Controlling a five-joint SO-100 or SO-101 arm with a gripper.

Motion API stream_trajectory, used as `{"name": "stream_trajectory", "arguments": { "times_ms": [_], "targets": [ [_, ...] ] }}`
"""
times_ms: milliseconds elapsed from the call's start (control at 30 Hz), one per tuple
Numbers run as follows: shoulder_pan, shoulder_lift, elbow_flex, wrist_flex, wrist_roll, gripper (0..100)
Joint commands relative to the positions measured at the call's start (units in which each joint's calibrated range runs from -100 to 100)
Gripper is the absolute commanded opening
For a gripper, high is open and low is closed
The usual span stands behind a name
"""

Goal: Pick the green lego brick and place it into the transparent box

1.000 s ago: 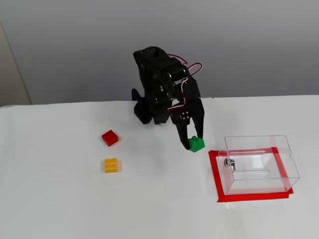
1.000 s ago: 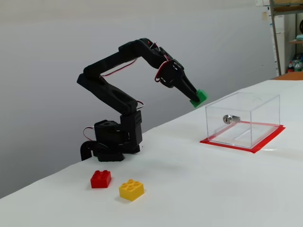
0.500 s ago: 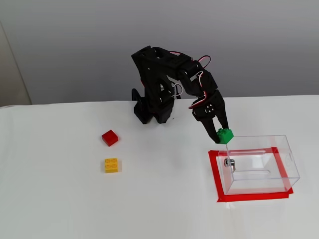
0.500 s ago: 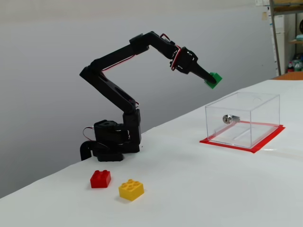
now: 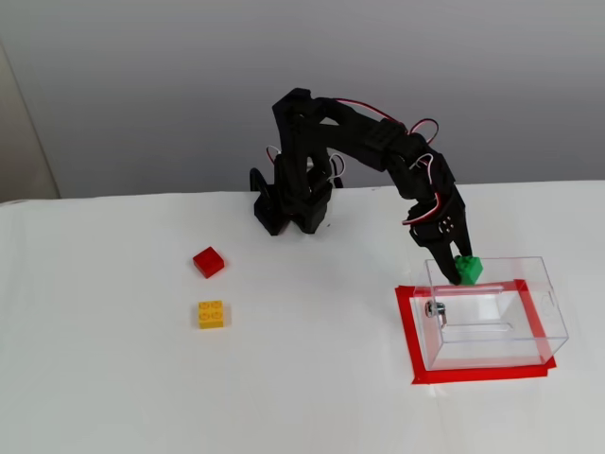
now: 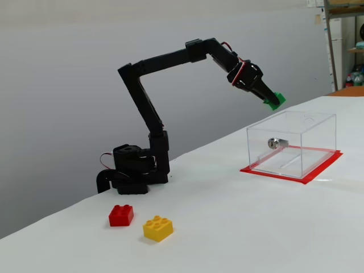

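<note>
green lego brick (image 6: 275,100) x1, clamped in pincer (image 6: 272,100) above transparent box (image 6: 293,145) x1 | red brick (image 6: 121,215) x1 | yellow brick (image 6: 157,228) x1

1. The black arm (image 5: 321,156) stands at the back of the white counter (image 5: 113,378) and bends over to the right in this fixed view.
2. Its gripper (image 5: 462,273) points down, clamped on the green lego brick (image 5: 468,269).
3. The brick appears at the back wall of the transparent box (image 5: 493,312), close to its upper rim; whether it is above or inside the box cannot be told here.
4. The box stands within a red tape rectangle (image 5: 408,331), with a small metal knob (image 5: 436,308) on its left wall.
5. A red brick (image 5: 209,262) and a yellow brick (image 5: 211,314) lie well apart from the box on the left, the yellow one nearer the camera.
</note>
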Motion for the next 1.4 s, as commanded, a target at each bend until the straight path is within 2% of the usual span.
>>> {"name": "stream_trajectory", "arguments": {
  "times_ms": [0, 300, 600, 800, 900, 1367],
  "targets": [
    [-1.51, 2.66, -5.49, -0.53, 0.06, 7],
    [-3.58, 12.75, -12.82, -0.62, 0.21, 7],
    [-3.95, 15.81, -15.35, -0.53, 0.21, 8],
    [-3.95, 16.57, -15.35, -0.53, 0.06, 23],
    [-3.95, 16.57, -15.35, -0.62, 0.06, 27],
    [-3.51, 14.88, -15.44, -0.44, 0.42, 27]
  ]
}}
